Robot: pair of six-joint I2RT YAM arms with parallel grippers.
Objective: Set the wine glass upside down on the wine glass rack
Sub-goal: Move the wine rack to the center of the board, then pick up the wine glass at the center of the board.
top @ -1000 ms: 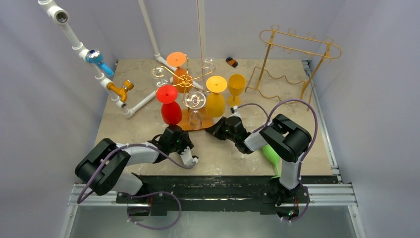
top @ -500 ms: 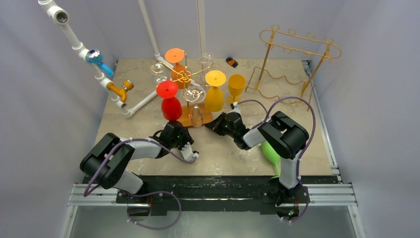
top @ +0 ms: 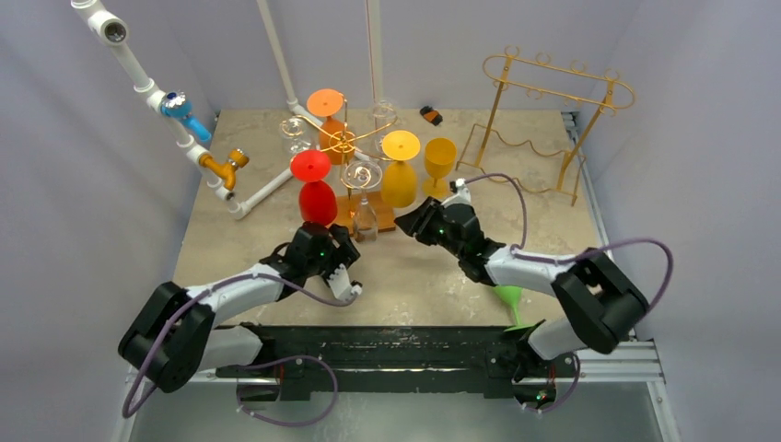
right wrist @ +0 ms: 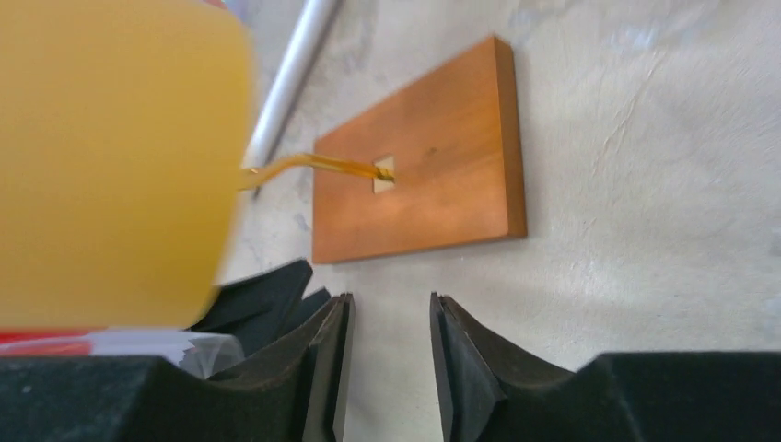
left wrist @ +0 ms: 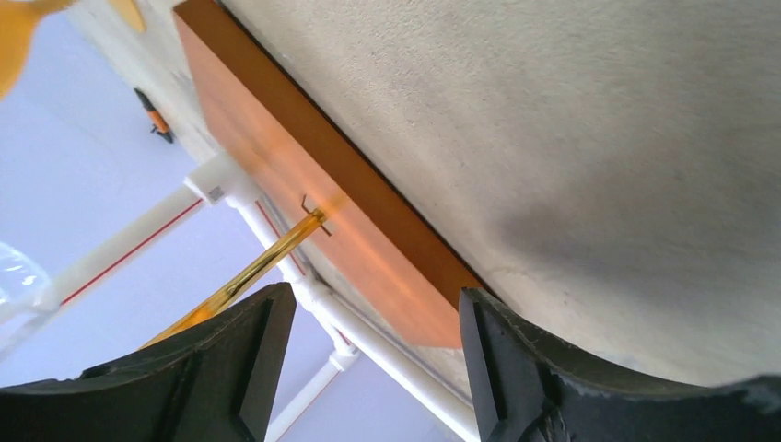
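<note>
No text can be read; a small label [left wrist: 214, 194] is seen on the white pipe joint [left wrist: 224, 175], its print too blurred.

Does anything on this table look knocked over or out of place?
Yes: the green plastic wine glass lies tipped on its side at the near right edge of the beige table, while the yellow goblet stands upright.

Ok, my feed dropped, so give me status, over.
Left end effector open, empty; right end effector same, both by rack base. Green glass lying on table, yellow glass upright, neither held. Hung glasses crowd rack.
</note>
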